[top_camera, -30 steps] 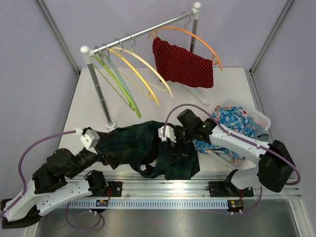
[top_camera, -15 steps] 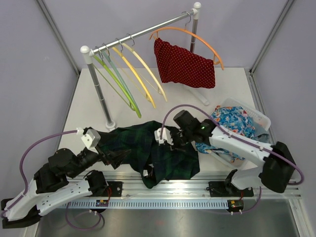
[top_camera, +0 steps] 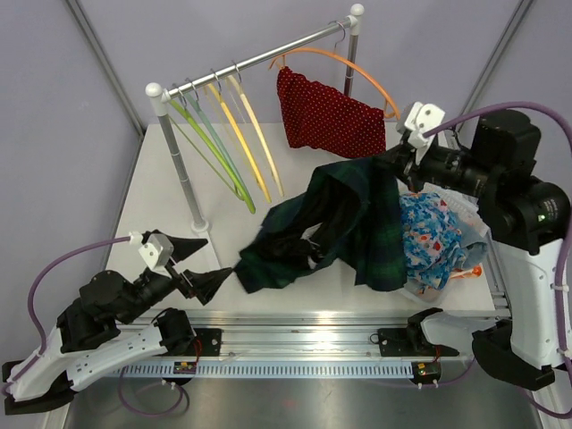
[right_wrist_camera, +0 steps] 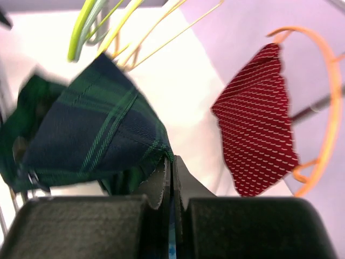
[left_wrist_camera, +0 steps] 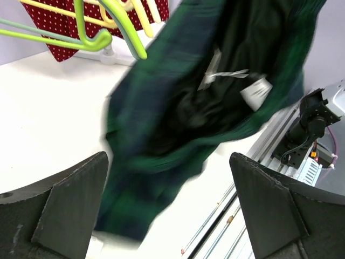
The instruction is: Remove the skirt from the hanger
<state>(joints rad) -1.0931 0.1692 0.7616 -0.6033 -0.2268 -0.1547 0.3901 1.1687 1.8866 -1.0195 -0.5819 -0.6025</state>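
A red white-dotted skirt (top_camera: 329, 114) hangs on the orange hanger (top_camera: 357, 70) at the right end of the rail; the right wrist view has it (right_wrist_camera: 259, 129) on the right. My right gripper (top_camera: 391, 165) is raised just right of it and shut on a fold of a dark green plaid garment (top_camera: 349, 214), pinched at the fingertips (right_wrist_camera: 171, 162). The plaid cloth drapes down-left, its low end near the table by my left gripper (top_camera: 207, 262). That gripper is open with nothing between its fingers (left_wrist_camera: 168, 156); the plaid cloth (left_wrist_camera: 205, 81) hangs blurred ahead of it.
Several bare green and yellow hangers (top_camera: 223, 134) hang on the left part of the rail (top_camera: 259, 61), over the rack's left post (top_camera: 183, 170). A white basket (top_camera: 476, 217) with blue floral clothes stands at the right, below my right arm.
My right gripper has shut on the plaid garment and swung it off the table, up and to the right. The left gripper has stayed open at the near left, now clear of the cloth.
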